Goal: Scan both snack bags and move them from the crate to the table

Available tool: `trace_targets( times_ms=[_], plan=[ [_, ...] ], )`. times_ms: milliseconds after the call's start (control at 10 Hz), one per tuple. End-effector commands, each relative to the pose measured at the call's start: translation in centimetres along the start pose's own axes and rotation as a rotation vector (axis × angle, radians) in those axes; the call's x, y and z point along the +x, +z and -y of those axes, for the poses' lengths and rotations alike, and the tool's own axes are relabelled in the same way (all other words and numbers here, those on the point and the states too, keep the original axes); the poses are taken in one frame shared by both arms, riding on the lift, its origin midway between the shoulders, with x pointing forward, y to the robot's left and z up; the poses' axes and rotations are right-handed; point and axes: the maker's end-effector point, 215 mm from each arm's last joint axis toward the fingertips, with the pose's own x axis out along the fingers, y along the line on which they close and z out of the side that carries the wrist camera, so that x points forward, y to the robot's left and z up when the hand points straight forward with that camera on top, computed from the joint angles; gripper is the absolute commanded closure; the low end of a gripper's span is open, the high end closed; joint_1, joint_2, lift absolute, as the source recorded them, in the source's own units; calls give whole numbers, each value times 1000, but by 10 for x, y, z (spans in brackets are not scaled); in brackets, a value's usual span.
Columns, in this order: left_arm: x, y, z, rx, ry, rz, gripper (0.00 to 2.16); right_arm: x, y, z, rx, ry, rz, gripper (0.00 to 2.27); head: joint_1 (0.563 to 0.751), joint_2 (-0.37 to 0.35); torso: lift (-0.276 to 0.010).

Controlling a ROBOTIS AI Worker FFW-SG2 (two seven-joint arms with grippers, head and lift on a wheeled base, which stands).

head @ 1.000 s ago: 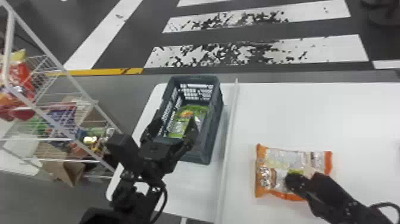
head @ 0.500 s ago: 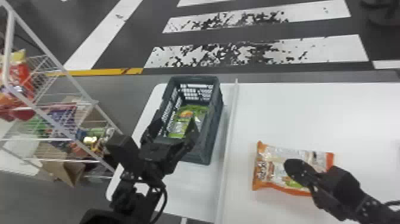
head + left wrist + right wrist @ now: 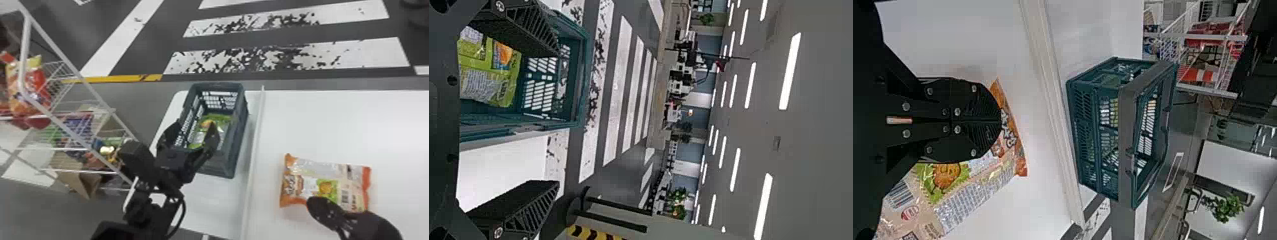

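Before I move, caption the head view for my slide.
Left gripper open at the crate, green bag inside; right gripper over the orange bag on the table.

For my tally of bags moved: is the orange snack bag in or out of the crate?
Out: the orange snack bag lies on the white table, to the right of the crate in the head view.
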Motion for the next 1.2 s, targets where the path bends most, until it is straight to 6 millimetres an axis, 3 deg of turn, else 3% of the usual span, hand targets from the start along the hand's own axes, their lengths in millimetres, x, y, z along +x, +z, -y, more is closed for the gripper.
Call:
trace_targets(
  times_ms=[0, 300, 600, 800, 1100],
  plan=[
    [-1, 14, -5, 9, 11, 27, 90, 0, 6, -8, 2, 14, 19, 2256, 695, 344, -37],
    [-14, 15, -24, 24, 41, 20, 90, 6, 25, -36, -12, 76, 52, 2256, 695, 350, -37],
    [-16, 11, -20, 16, 41, 15, 90, 24, 19, -56, -30, 150, 30, 2256, 695, 350, -37],
    [-14, 9, -20, 15, 39, 6, 90, 45, 5, -59, -42, 178, 1, 2256, 695, 350, -37],
    [-16, 2, -21, 18, 51, -13, 90, 67, 1, -44, -61, 184, -1, 2260, 695, 350, -37]
  ],
)
